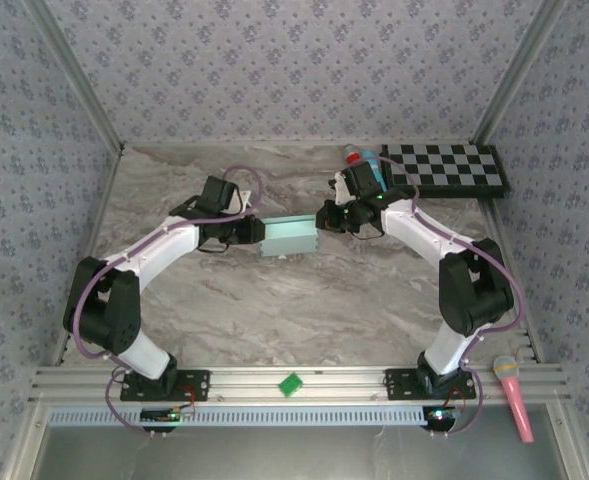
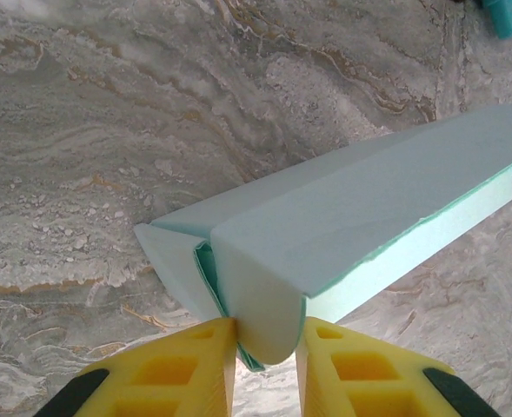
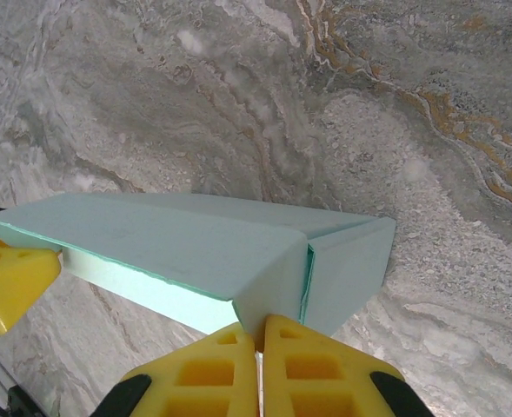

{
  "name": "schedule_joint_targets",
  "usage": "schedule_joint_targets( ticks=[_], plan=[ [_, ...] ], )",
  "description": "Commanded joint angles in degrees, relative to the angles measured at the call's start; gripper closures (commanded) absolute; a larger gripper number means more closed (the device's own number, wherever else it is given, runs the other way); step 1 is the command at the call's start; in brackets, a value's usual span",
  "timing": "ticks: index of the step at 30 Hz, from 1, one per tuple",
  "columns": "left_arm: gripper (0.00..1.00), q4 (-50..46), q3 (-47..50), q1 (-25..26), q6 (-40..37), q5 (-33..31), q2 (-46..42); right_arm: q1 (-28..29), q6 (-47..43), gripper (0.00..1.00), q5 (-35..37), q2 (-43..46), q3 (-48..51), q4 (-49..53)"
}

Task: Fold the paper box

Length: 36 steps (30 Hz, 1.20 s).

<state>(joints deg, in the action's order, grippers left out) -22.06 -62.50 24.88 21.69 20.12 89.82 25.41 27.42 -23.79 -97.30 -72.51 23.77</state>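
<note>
no legible text, labels or numbers

The left arm (image 1: 159, 248) and right arm (image 1: 429, 238) have white links, black joints and lilac cables (image 1: 242, 171); their fingers (image 2: 177, 375) are yellow with square pockets.

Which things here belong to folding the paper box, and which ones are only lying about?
For the job: paper box, left gripper, right gripper, each at one end of it.
Lying about: checkerboard, pink microphone, small green piece.
</note>
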Motion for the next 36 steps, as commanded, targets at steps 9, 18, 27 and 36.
schedule_joint_targets(
  ticks=[9,18,27,36],
  plan=[
    [0.8,-1.65,1.17,0.94,-1.38,-1.72,-0.18,0.88,-0.9,0.92,2.96,-1.89,1.6,4.12],
    [0.8,-2.54,1.85,1.3,-2.09,-2.75,-0.3,2.06,-1.85,0.92,5.8,-2.89,1.82,6.15],
    [0.75,-2.88,1.31,1.31,-2.79,-2.89,-1.55,2.02,-2.06,0.92,6.22,-2.56,2.11,6.53],
    [0.68,-3.16,0.41,1.31,-3.3,-3.44,-2.73,2.07,-1.86,0.92,6.13,-2.37,2.02,6.34]
  ],
)
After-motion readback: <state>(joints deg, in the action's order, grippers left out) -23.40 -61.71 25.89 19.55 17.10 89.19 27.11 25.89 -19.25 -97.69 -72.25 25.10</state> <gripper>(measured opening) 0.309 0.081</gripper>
